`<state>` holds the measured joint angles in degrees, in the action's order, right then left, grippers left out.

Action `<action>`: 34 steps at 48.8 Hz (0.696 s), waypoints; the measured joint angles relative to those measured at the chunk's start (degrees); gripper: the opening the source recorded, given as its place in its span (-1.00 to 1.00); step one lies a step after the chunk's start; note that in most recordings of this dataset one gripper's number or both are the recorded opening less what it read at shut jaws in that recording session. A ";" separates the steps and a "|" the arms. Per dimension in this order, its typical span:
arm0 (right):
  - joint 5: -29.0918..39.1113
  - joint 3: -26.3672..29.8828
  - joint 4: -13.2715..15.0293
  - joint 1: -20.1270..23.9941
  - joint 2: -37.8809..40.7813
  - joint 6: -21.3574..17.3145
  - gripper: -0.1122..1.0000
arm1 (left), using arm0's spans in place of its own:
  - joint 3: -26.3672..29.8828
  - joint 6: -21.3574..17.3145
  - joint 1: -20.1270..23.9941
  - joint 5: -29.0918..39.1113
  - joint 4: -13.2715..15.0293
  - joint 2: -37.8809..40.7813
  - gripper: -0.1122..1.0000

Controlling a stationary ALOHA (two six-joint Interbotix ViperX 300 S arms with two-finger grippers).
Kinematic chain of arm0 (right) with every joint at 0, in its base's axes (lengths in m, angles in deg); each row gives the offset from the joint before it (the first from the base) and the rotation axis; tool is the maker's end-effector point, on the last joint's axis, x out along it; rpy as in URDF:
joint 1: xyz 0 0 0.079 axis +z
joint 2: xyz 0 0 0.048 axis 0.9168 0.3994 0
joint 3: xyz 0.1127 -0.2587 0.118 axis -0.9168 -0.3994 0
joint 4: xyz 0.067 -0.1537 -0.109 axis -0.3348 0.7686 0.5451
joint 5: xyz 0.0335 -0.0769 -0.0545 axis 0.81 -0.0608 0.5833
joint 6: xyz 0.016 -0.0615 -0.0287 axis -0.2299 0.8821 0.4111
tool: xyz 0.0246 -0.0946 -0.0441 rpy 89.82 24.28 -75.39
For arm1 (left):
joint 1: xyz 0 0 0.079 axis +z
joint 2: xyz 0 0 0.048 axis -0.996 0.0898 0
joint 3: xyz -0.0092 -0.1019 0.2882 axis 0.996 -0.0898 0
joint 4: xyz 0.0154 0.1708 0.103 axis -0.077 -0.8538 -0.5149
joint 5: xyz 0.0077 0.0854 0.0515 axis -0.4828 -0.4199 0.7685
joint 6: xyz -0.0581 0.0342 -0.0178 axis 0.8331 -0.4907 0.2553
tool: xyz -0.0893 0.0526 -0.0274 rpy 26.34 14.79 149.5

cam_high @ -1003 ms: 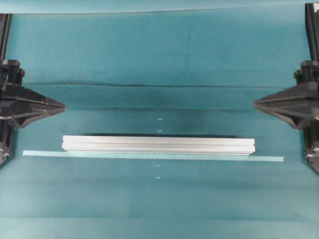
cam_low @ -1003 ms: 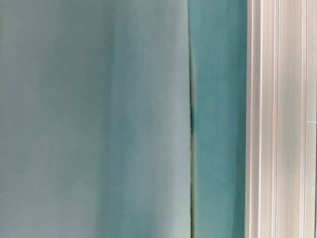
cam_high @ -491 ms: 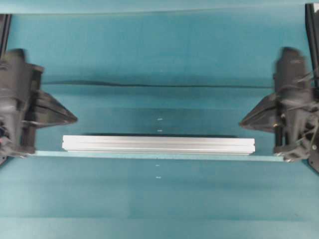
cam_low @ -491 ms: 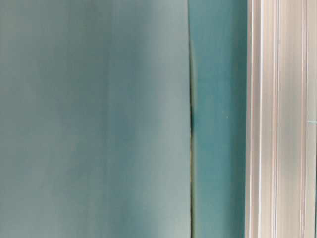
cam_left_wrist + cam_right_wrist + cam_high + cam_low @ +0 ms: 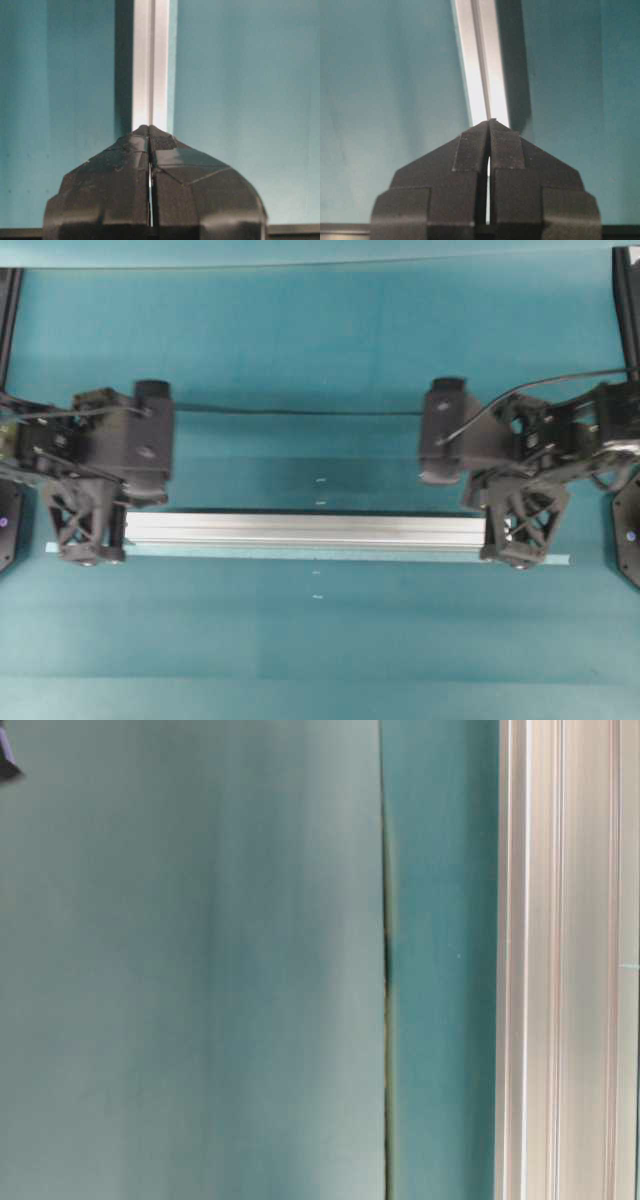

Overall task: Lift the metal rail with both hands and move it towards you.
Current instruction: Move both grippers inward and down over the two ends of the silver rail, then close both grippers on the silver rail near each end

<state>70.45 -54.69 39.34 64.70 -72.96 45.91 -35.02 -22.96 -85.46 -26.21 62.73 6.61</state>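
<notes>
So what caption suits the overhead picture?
Two shut end effectors, left and right, poised at opposite ends of the metal rail.

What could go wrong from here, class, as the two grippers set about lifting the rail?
1. The left gripper and right gripper are shut over the metal rail ends; lowered like this, they would likely strike it rather than straddle it.
2. The tape strip touches the rail and might get dragged along.
</notes>
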 measured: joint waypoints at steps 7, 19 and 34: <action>1.14 0.79 0.00 0.09 2.29 0.18 -0.74 | 1.23 1.14 0.09 1.67 -0.09 3.52 -0.88; 1.58 0.97 0.26 0.35 4.04 0.79 -0.60 | 1.23 1.14 0.09 1.76 -0.09 5.45 -0.87; -0.97 -0.26 0.00 0.88 5.10 0.88 0.68 | 1.05 1.41 0.00 1.32 -0.09 6.06 -0.19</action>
<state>69.48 -54.96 39.34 65.58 -67.86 46.79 -33.96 -21.55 -85.46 -24.89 62.64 12.67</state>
